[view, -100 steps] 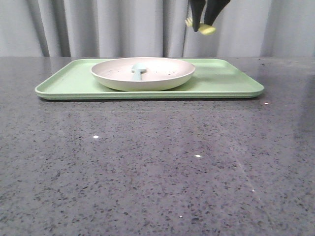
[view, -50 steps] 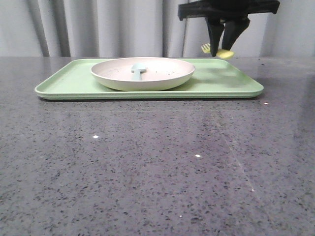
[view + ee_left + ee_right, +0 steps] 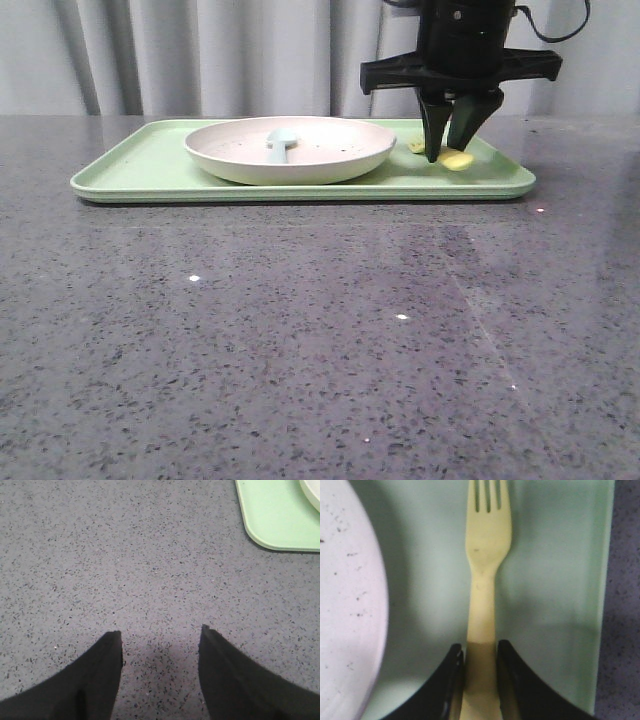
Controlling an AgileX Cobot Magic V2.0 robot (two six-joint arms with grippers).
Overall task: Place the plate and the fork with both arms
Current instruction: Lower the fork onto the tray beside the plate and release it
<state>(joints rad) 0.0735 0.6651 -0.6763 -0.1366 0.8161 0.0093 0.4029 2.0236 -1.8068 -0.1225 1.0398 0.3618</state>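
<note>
Lying over the right part of the light-green tray (image 3: 150, 165), the pale-yellow fork (image 3: 485, 575) is pinched by its handle between the fingers of the right gripper (image 3: 450, 150), tines pointing away from the wrist; whether it already touches the tray floor cannot be told. A strip of bare green shows on both sides of it — on one side up to the rim of the speckled plate (image 3: 290, 150), on the other up to the tray's raised right edge, beyond which the grey stone table (image 3: 300, 340) begins. The plate sits on the tray left of the fork, apart from it, with a light-blue spoon (image 3: 281, 142) resting in its bowl. The tray lies at the far side of the table, and the whole near half of the tabletop spreads open in front of it. The left gripper (image 3: 160, 675) hangs above bare table just off the tray's rounded corner, fingers spread wide with nothing between them — well apart from the fork.
</note>
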